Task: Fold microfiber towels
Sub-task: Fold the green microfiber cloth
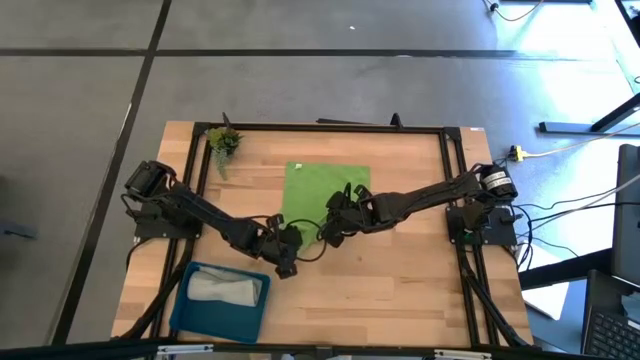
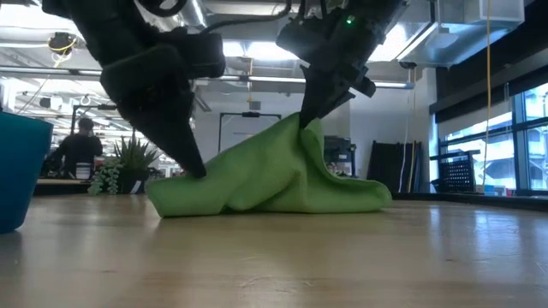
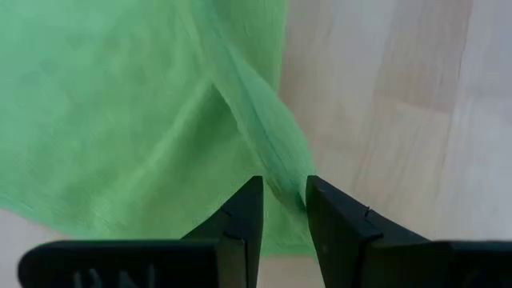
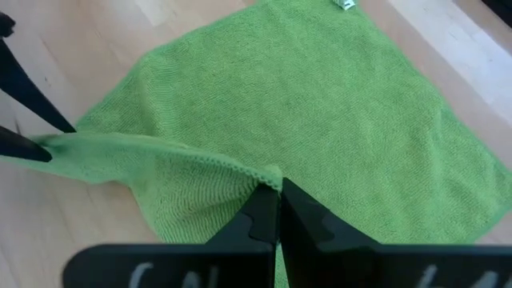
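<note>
The lime green microfiber towel (image 1: 325, 190) lies in the middle of the table, its far part flat on the wood and its near edge raised. My left gripper (image 3: 284, 210) is partly open around that edge low over the table, toward the left. My right gripper (image 4: 278, 200) is shut on the same edge farther right and higher, so the cloth peaks there (image 2: 300, 128). The light grey towel (image 1: 228, 290) lies crumpled in the blue tray (image 1: 190, 310). My left gripper has the green towel's near edge (image 3: 288, 180) between its two parted fingers, slanting down from the near left. The cloth there sits just above the table (image 2: 193, 175) and runs up toward the other gripper. My right gripper pinches the towel's hemmed near edge (image 4: 268, 178) between its two shut fingers, slanting down from the right. That spot is lifted clear, and the cloth falls from it in slack folds to the table on both sides (image 2: 342, 184).
The blue tray stands at the table's near left corner, seen at the left in the low view (image 2: 17, 171). A small green plant sprig (image 1: 222, 140) lies at the far left. Bare wood stretches to the right and near side of the towel. A person sits far behind the table (image 2: 81, 145).
</note>
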